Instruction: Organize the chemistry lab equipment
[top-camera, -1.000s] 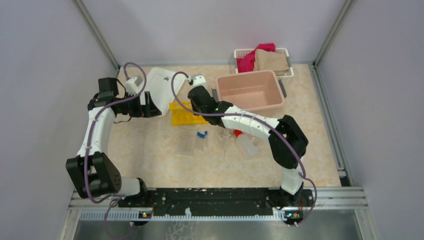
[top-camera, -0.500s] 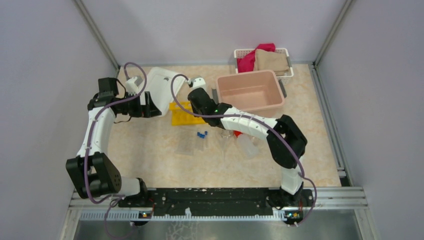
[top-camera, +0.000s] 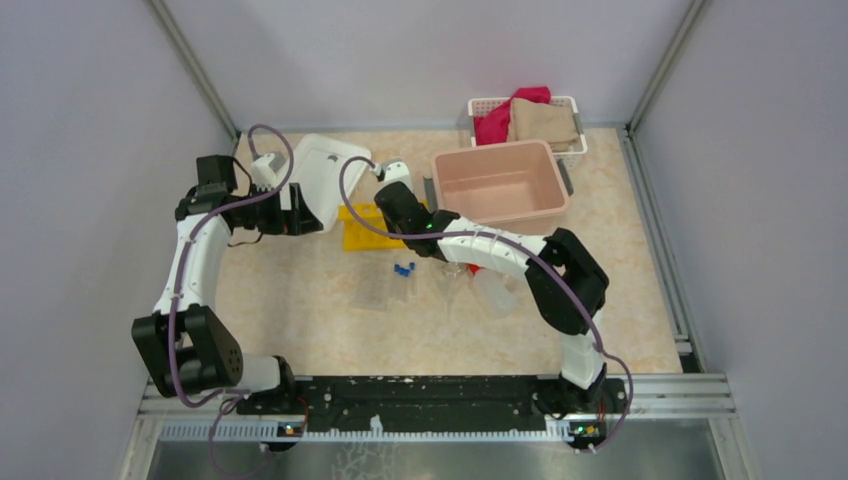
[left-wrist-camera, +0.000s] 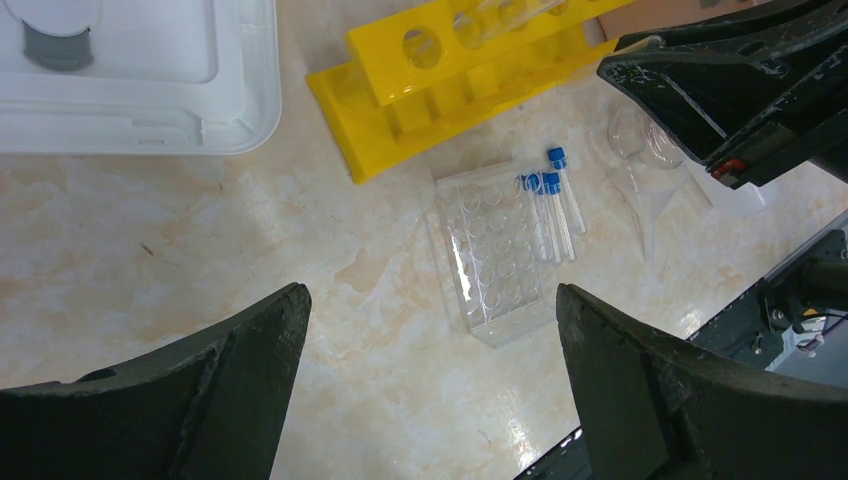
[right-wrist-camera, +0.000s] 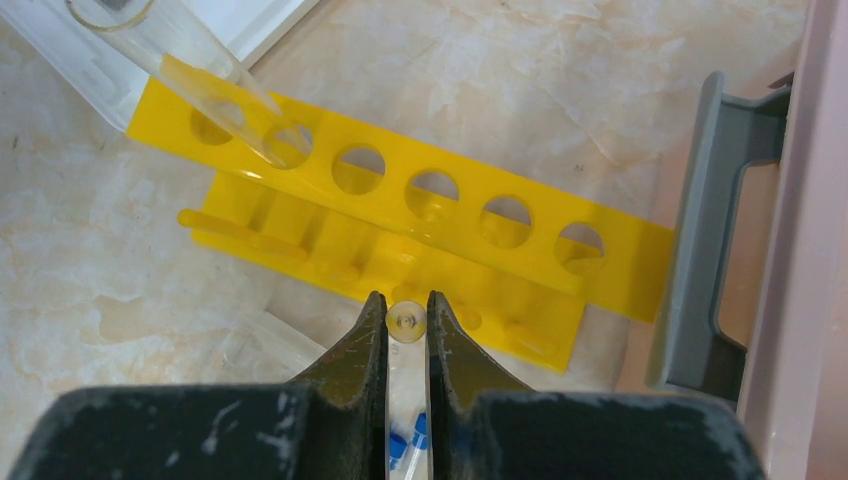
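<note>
**A:** State of the right pincer (right-wrist-camera: 407, 320)?

**B:** Narrow, clamped on a small clear tube (right-wrist-camera: 407, 322) seen end-on (its cap does not show). It sits in front of the yellow rack (right-wrist-camera: 430, 215), short of the row of holes. The left pincer (left-wrist-camera: 430, 295) is wide and holds nothing, above the desk (left-wrist-camera: 150, 250) and the clear rack (left-wrist-camera: 495, 260).

**A:** Likely faults from here?

**B:** Three, as I judge it.
1. The tube does not look lined up with any hole. If lowered like this, it would strike the top plate and slip in the grip.
2. A push could shift the rack and upset the large tube (right-wrist-camera: 200, 80) leaning in its second hole.
3. The blue-capped tubes (left-wrist-camera: 552, 205) lie loose against the clear rack. A low sweep could roll them.
</note>
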